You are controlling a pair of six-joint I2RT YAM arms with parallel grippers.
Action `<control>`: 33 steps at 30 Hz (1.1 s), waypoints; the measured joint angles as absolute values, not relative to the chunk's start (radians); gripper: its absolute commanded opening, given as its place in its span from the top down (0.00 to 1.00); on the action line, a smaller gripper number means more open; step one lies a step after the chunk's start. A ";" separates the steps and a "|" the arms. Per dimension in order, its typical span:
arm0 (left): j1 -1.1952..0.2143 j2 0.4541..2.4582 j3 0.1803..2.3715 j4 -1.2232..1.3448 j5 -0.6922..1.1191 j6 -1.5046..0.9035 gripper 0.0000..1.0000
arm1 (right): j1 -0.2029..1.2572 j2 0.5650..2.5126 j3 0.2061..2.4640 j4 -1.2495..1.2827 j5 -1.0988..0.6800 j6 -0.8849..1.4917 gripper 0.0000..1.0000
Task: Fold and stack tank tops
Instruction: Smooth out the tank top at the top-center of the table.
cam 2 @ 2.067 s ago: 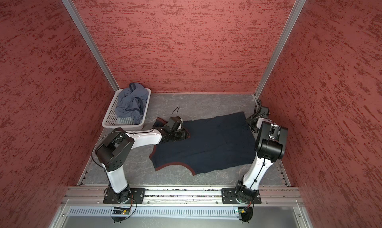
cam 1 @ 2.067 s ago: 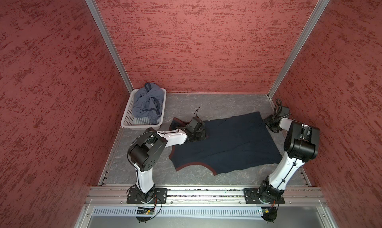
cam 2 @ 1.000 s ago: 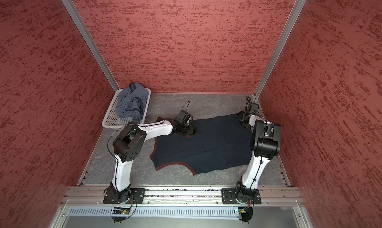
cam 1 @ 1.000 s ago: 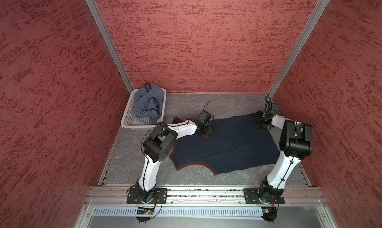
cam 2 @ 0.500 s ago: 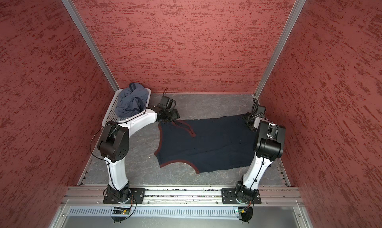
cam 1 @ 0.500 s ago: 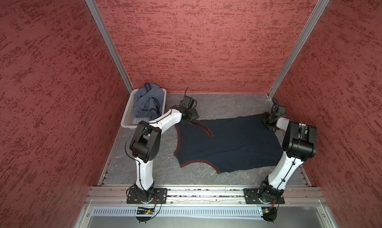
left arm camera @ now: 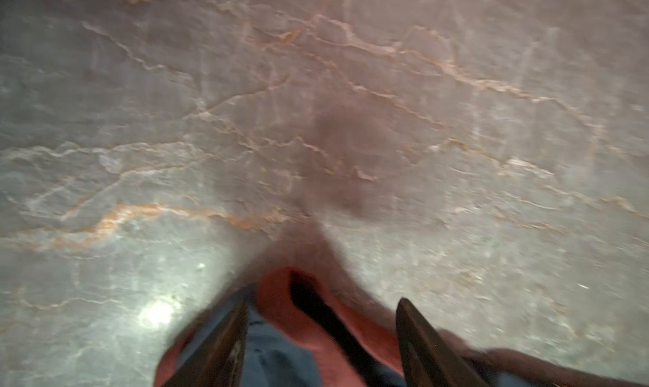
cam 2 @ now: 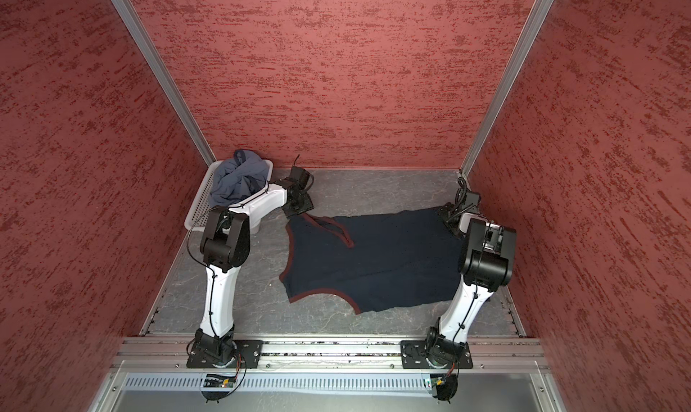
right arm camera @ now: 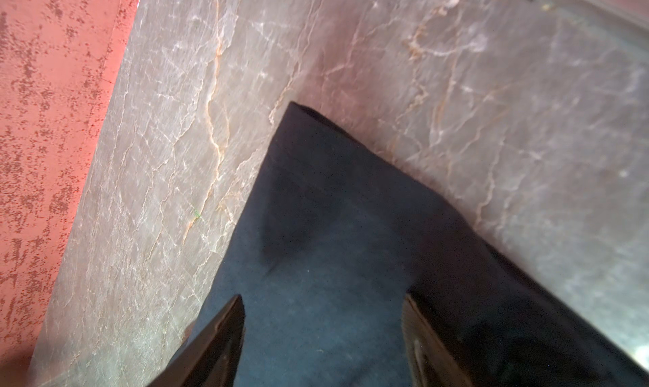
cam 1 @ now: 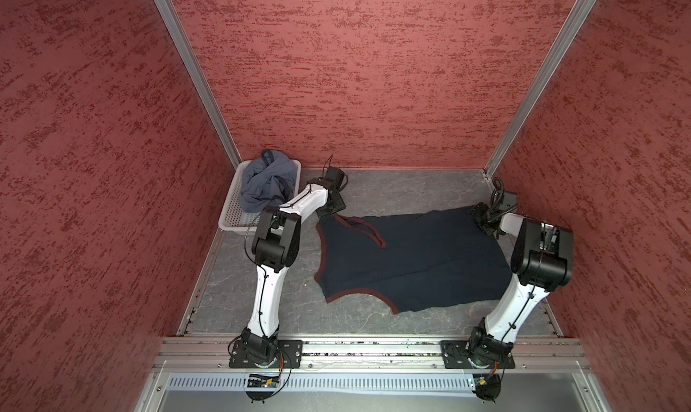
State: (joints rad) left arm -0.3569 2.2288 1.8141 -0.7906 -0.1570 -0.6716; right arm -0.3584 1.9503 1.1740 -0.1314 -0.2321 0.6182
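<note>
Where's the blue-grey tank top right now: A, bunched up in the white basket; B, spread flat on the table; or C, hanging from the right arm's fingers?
A: the blue-grey tank top lies crumpled in the white basket; the spread one is the navy tank top.

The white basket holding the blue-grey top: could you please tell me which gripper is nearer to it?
Left. The left gripper is just beside the basket, at the maroon strap of the navy top; the right gripper is across the table, over that top's far corner.
</note>
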 measured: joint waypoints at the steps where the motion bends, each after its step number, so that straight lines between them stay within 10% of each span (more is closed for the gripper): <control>1: -0.354 2.237 1.825 -0.800 -0.163 -0.668 0.37 | -0.358 1.950 1.174 -0.131 -0.232 0.618 0.28; 21: -0.361 2.230 1.772 -0.766 -0.221 -0.625 0.90 | -0.360 1.950 1.173 -0.133 -0.226 0.618 0.31; 33: -0.443 1.759 1.201 -0.360 -0.265 -0.559 0.95 | -0.359 1.950 1.173 -0.134 -0.216 0.618 0.32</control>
